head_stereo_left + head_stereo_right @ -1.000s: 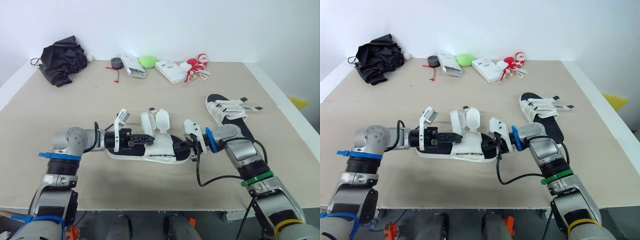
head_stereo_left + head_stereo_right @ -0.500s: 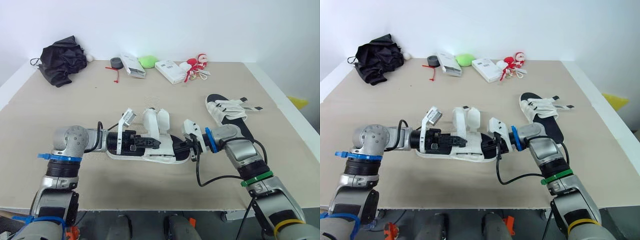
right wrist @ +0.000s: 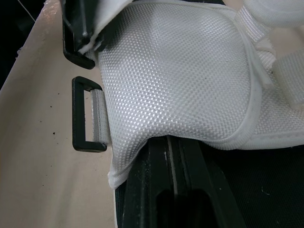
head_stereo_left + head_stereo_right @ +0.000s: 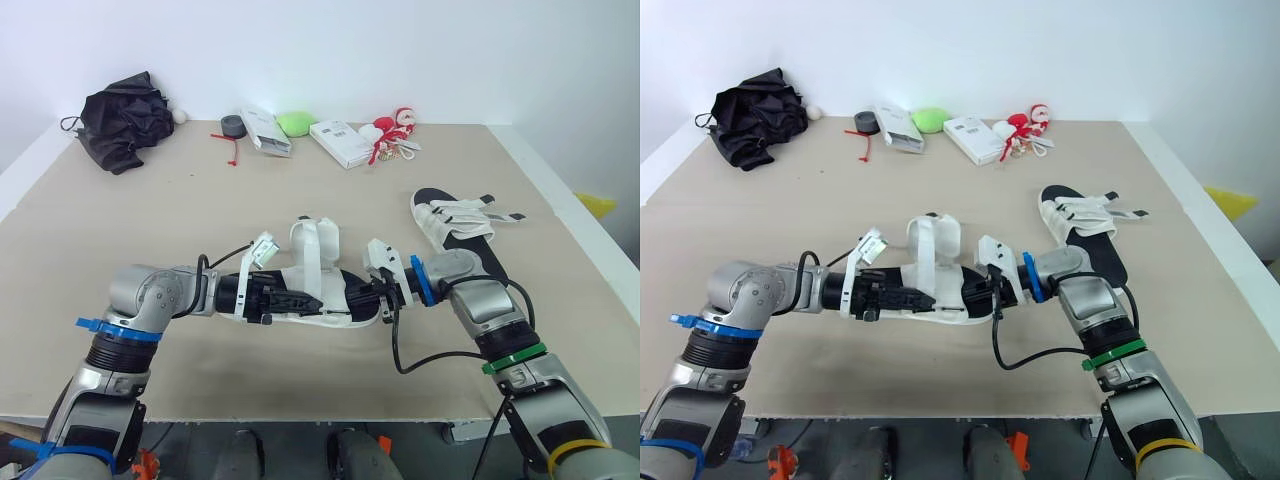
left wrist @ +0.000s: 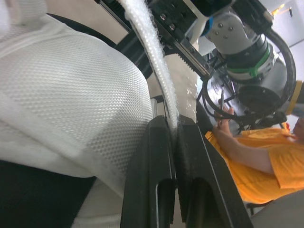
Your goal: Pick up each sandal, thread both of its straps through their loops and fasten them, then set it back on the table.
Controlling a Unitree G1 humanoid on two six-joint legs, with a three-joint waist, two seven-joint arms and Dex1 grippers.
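A white-strapped sandal with a black sole [image 4: 335, 290] lies in the middle of the table between my two grippers. My left gripper [image 4: 302, 300] reaches in from the heel end and is shut on a white strap [image 5: 153, 45], whose edge is pinched between the fingers [image 5: 152, 142]. The other strap flap is at the far side of the upper. From the toe end, my right gripper [image 4: 373, 300] is shut on the sandal, just under the white mesh upper [image 3: 180, 71]. A black loop [image 3: 85, 114] hangs beside the mesh. The second sandal [image 4: 455, 222] lies at the right with its straps loose.
Along the far edge lie a black cloth bundle [image 4: 125, 120], a tape roll [image 4: 233, 125], two white boxes [image 4: 340, 143], a green object [image 4: 295, 123] and a red-and-white toy [image 4: 392, 130]. A person in orange [image 5: 259, 154] sits off to my right.
My left gripper has slid right along the sandal, from the heel side toward the near edge of the upper. One strap is now pulled across the upper toward the near side; the other flap is still at the far side. The right gripper has stayed put.
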